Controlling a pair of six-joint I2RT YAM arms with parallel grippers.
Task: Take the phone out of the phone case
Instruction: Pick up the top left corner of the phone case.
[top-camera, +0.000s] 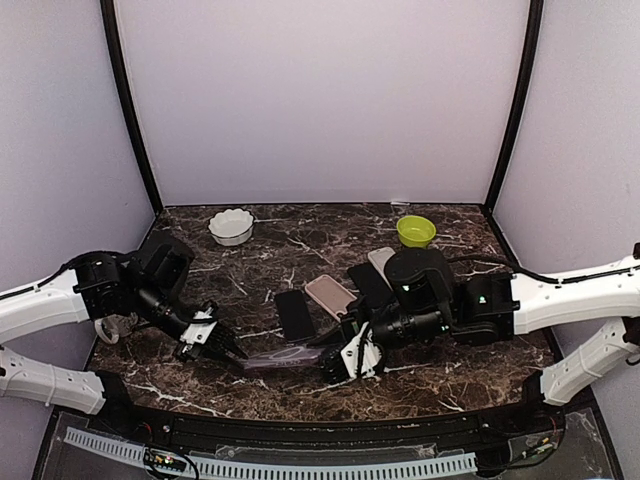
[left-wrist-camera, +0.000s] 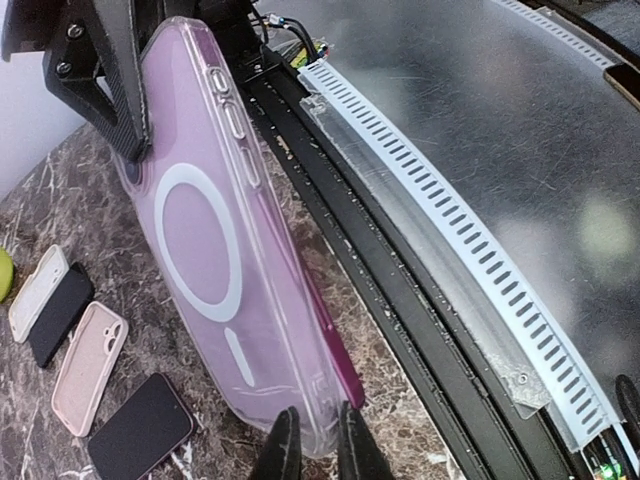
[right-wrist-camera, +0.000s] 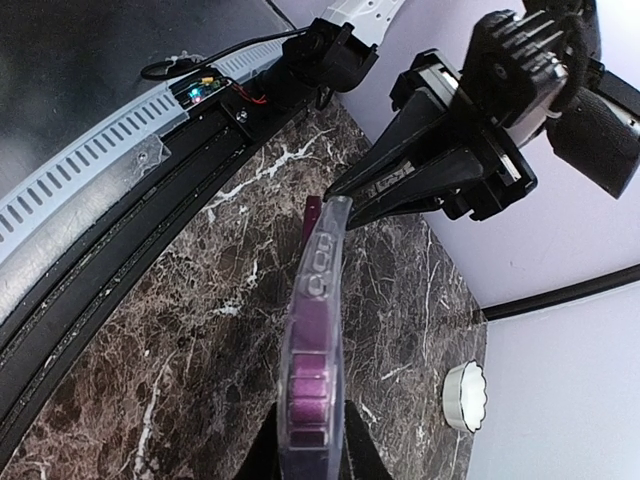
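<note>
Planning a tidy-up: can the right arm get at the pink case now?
Probably not yet: right gripper is shut on the clear purple case, though the pink case lies uncovered nearby.

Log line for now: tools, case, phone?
left tool: shut on phone case | right tool: shut on phone case, opposite end | phone: seemingly still inside

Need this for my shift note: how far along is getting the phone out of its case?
Done: the clear case looks picked up off the table, on edge between the arms. In hand: the left gripper and the right gripper each pinch one end of it. Left: the purple phone sits inside, so the separation itself remains.
</note>
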